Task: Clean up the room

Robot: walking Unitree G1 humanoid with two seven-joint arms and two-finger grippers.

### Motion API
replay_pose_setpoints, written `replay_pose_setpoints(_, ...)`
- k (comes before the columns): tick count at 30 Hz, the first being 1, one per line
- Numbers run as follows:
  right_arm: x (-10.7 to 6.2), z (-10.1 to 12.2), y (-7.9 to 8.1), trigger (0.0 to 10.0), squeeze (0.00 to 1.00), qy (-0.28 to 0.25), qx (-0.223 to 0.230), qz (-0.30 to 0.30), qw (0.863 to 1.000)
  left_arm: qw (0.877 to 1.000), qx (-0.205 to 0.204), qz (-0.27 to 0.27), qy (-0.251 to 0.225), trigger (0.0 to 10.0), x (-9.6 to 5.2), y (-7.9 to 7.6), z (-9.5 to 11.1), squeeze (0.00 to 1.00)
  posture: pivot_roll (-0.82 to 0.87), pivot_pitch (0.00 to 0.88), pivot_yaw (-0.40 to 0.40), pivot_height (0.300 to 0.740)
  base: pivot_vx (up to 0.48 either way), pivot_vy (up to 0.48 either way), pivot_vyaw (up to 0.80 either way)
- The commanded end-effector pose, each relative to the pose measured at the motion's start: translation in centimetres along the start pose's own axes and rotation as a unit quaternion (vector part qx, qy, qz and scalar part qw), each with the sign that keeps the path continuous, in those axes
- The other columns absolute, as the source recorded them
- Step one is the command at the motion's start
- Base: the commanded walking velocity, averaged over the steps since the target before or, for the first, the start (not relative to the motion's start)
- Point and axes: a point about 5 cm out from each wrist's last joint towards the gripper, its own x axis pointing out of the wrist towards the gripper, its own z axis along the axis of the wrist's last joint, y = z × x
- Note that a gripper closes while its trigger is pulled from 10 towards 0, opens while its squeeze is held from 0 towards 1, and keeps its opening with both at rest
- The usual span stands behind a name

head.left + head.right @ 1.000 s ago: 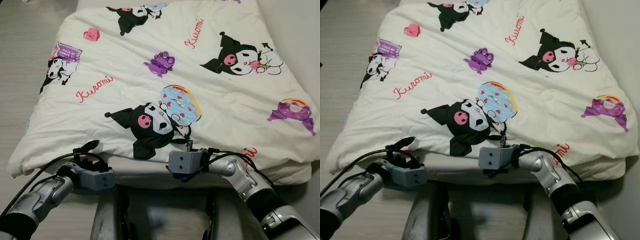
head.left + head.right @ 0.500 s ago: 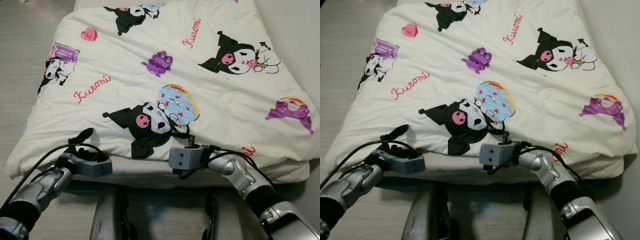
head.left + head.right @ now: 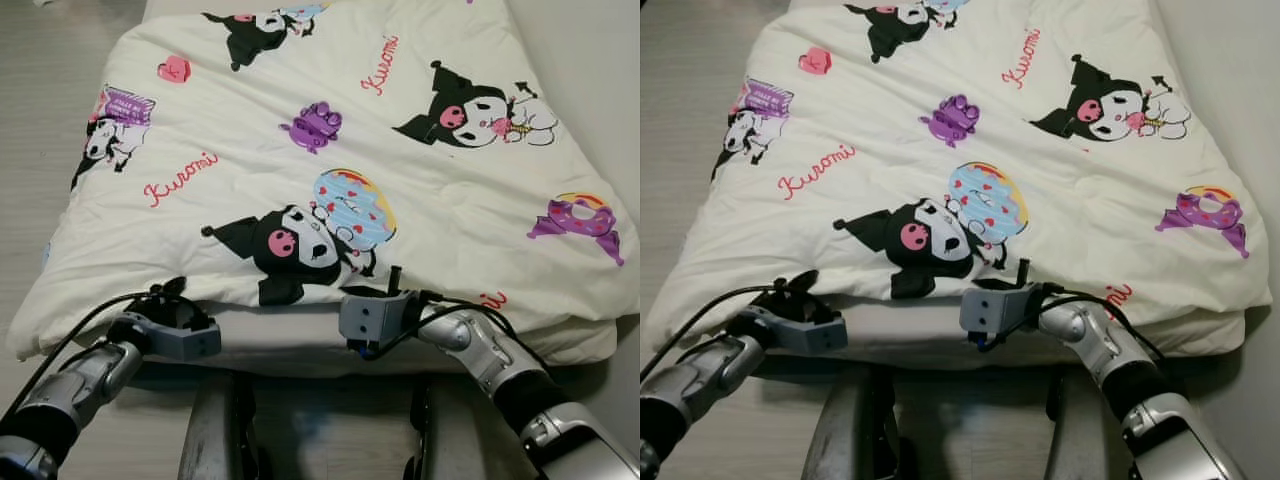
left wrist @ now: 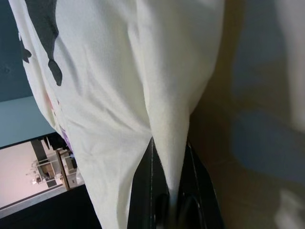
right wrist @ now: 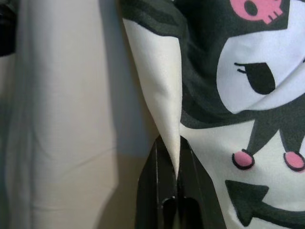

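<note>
**Both grippers pinch the quilt's near hem**

A cream quilt (image 3: 330,150) lies spread over the bed (image 3: 300,340), covering nearly all of it; a strip of pale mattress shows under the near hem. The floor (image 3: 40,110) runs along the robot's left of the bed and a light wall (image 3: 590,70) along its right.

The quilt is printed with a black-hooded cartoon figure with a pink skull on its hood, repeated several times. One figure (image 3: 290,245) sits just above the near hem beside a blue heart-dotted doughnut (image 3: 355,205). The word "Kuromi" is written in red script at least twice: once left of centre (image 3: 180,178), once toward the far end (image 3: 384,64). Purple motifs and a small pink one are scattered between.

The left gripper (image 4: 169,191) is at the hem's near left part, its two black fingers pressed together on a fold of plain cream fabric. The right gripper (image 5: 174,176) is at the hem near the middle, fingers likewise clamped on a thin ridge of cloth.

The head views show the wrists and cables at the hem, with the fingertips tucked against the cloth; the wrist views show the pinches. The right wrist view also shows the cartoon figure's face right beside the gripped fold.
</note>
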Motion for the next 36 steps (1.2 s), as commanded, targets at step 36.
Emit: replay_pose_setpoints(36,-3.2,2.1,5.8,0.0,0.0,-0.089,0.173,0.262,0.945,0.952,-0.099,-0.265,-0.117,0.0,-12.2,-2.0,-0.3,0.0,0.14,0.457,0.056,0.522,0.0,0.0,0.0)
